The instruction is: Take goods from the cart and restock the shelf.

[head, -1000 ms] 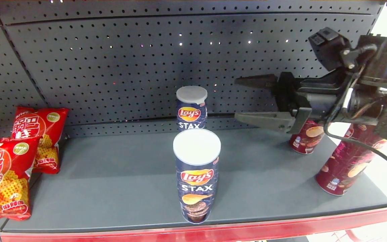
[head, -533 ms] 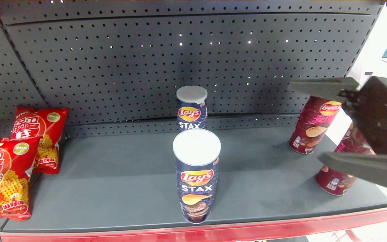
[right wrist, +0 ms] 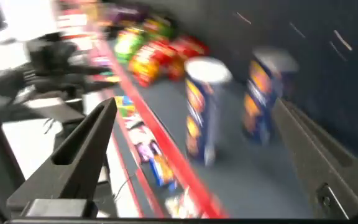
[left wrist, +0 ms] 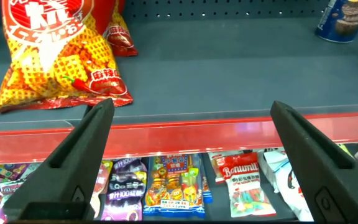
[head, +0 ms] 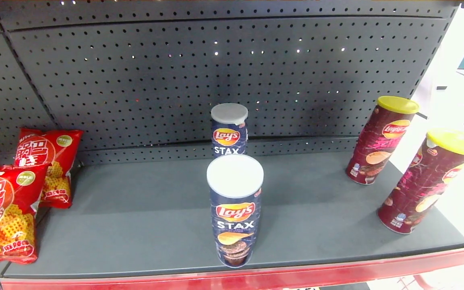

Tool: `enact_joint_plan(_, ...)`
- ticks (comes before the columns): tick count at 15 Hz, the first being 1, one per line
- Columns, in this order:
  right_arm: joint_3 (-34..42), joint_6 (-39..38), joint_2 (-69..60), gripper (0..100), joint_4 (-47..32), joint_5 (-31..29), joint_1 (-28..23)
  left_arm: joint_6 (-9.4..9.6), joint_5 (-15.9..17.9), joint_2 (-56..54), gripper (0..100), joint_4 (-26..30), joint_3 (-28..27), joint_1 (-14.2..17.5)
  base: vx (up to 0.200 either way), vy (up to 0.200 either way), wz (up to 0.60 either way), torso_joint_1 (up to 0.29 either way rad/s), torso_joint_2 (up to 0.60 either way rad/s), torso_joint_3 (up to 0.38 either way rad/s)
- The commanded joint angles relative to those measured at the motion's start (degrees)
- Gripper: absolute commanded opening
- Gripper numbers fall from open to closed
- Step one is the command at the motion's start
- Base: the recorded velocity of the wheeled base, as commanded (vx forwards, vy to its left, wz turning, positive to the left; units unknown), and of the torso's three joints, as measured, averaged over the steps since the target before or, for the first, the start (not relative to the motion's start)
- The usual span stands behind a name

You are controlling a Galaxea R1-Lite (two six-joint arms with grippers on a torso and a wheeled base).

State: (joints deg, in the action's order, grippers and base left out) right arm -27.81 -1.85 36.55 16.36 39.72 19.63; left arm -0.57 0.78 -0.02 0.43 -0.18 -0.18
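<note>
Grey pegboard shelf [head: 135, 209] from the head cam: front blue can [head: 235, 209] stood mid-shelf near the edge, rear blue can [head: 229, 131] right behind it, two maroon cans [head: 379, 141] off to the right, red snack bags [head: 2, 209] on the left.

Left wrist cam: left gripper [left wrist: 191, 104] had its fingers spread wide, nothing in them, facing the red shelf lip [left wrist: 185, 134], candy packets [left wrist: 173, 186] below.

Right wrist cam, blurry: right gripper [right wrist: 194, 102] also gaped wide with nothing held, both blue cans beyond it.
</note>
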Motion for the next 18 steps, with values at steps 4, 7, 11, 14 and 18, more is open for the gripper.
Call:
enact_joint_plan(4,-5.6,-6.4,-13.0,100,-10.7,-20.1,-8.3,-0.04,0.0,0.0,100,0.0,0.0,0.0,0.0,0.0,0.0,0.0,0.0,0.0)
enact_joint_plan(7,-3.0,-7.3,-13.7,100,-10.7,-24.0,-11.6,-0.04,0.0,0.0,100,0.0,0.0,0.0,0.0,0.0,0.0,0.0,0.0,0.0)
enact_joint_plan(11,-0.1,-6.1,-17.8,100,-11.1,-20.4,-12.5,-0.04,-0.1,0.0,100,0.0,0.0,0.0,0.0,0.0,0.0,0.0,0.0,0.0)
enact_joint_plan(14,0.3,-5.7,-19.0,100,-11.2,-20.5,-12.4,-0.04,0.0,0.0,100,0.0,0.0,0.0,0.0,0.0,0.0,0.0,0.0,0.0)
enact_joint_plan(18,5.0,-5.0,-22.4,100,-11.4,-20.6,-18.3,-0.04,0.0,0.0,100,0.0,0.0,0.0,0.0,0.0,0.0,0.0,0.0,0.0)
